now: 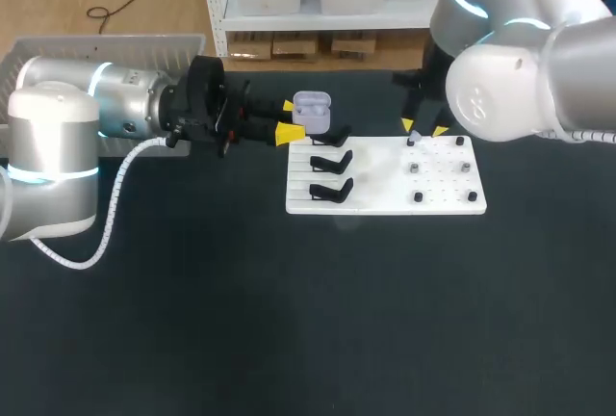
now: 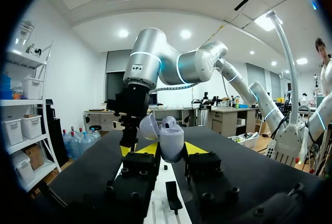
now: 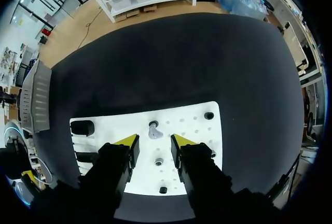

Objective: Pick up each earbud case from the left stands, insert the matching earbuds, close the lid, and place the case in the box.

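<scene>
My left gripper (image 1: 289,119) holds a pale lavender earbud case (image 1: 311,113) just off the far left corner of the white board (image 1: 385,206). In the left wrist view the case (image 2: 171,140) sits upright between the yellow fingertips (image 2: 148,149) with its lid open. My right gripper (image 1: 423,129) points down over the board's far right part. In the right wrist view a grey earbud (image 3: 154,130) stands on the board just ahead of the gap in my right gripper (image 3: 155,142). The fingers are apart and touch nothing.
Three black stands (image 1: 332,161) line the board's left side, all bare. Several small pegs (image 1: 466,167) dot its right half. A grey box (image 1: 106,50) lies at the table's far left behind my left arm. Black tabletop surrounds the board.
</scene>
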Robot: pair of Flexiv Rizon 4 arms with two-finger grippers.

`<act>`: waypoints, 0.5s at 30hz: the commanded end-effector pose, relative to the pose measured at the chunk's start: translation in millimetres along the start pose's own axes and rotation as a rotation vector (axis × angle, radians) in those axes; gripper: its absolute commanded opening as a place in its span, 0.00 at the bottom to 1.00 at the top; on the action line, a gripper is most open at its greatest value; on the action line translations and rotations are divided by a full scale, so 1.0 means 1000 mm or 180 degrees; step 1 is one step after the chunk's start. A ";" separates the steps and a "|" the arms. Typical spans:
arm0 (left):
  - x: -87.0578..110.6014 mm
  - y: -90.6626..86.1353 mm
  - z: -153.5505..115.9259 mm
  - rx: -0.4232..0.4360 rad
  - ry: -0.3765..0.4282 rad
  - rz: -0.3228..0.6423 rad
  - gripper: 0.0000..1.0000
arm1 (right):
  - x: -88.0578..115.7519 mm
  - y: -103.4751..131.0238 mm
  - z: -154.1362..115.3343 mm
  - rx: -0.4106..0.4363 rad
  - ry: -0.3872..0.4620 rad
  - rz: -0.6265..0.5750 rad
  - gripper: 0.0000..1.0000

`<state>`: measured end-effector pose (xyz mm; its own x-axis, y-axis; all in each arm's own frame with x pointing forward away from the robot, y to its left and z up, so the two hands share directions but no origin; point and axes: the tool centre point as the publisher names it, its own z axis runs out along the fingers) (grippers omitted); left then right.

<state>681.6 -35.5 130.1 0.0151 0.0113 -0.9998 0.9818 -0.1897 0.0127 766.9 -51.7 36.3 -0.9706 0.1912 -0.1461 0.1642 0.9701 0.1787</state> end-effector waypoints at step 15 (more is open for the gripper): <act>0.000 -0.002 0.000 -0.0016 -0.0002 0.0010 0.00 | -0.002 -0.004 0.021 0.0146 0.0083 -0.0059 0.38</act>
<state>681.6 -35.5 130.1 0.0151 0.0113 -0.9998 0.9818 -0.1897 0.0127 770.4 -53.3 15.9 -0.9774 0.1693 -0.1265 0.1523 0.9792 0.1340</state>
